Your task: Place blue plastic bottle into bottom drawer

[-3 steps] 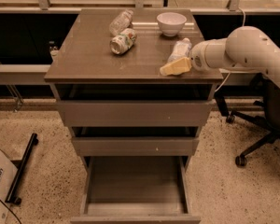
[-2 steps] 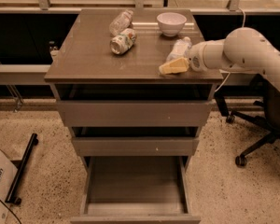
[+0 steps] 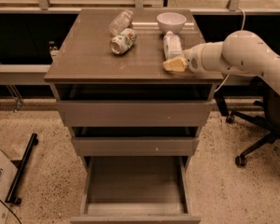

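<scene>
- A speckled floor [image 3: 224,181] surrounds a grey-brown three-drawer cabinet; its flat brown top, the bench [image 3: 88,55], fills the upper middle of the frame.
- The small clear blue plastic bottle with a pale label [image 3: 171,45] lies on the bench's right part, just below a white round bowl [image 3: 171,21].
- The yellowish claw [image 3: 175,65] on the white arm sits at the bottle's near end, touching it, close to the bench's front-right edge; whether it grips cannot be told.
- The wide, deep bottom drawer [image 3: 135,183] stands pulled out at lower centre, its inside bare.
- A green-and-white labelled bottle [image 3: 122,41] and a clear label-less bottle [image 3: 120,21] lie close together, upper left of the claw.
</scene>
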Controlling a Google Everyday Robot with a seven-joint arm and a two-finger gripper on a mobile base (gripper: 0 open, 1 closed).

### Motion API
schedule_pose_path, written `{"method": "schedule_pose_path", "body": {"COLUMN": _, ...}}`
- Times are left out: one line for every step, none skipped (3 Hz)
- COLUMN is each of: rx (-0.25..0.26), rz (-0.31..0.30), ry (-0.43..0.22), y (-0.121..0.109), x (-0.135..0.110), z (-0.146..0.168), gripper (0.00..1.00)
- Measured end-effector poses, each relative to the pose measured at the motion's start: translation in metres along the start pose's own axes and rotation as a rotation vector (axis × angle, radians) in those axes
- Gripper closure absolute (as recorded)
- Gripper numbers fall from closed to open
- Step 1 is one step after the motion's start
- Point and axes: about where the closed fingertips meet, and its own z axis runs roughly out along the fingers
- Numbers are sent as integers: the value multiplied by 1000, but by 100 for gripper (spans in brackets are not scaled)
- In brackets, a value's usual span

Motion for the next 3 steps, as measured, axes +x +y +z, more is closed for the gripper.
{"method": "schedule_pose_path", "body": {"rx": 13, "rz": -2, "ry": -9, "y": -2, "x": -5, "z": -6, "gripper": 86}}
{"method": "schedule_pose_path", "body": {"rx": 21, "rz": -25, "ry": -7, "y": 0, "x": -15, "z": -18, "gripper": 100}}
{"method": "schedule_pose_path", "body": {"rx": 18, "rz": -56, "ry": 9, "y": 6, "x": -24, "z": -37, "gripper": 100}}
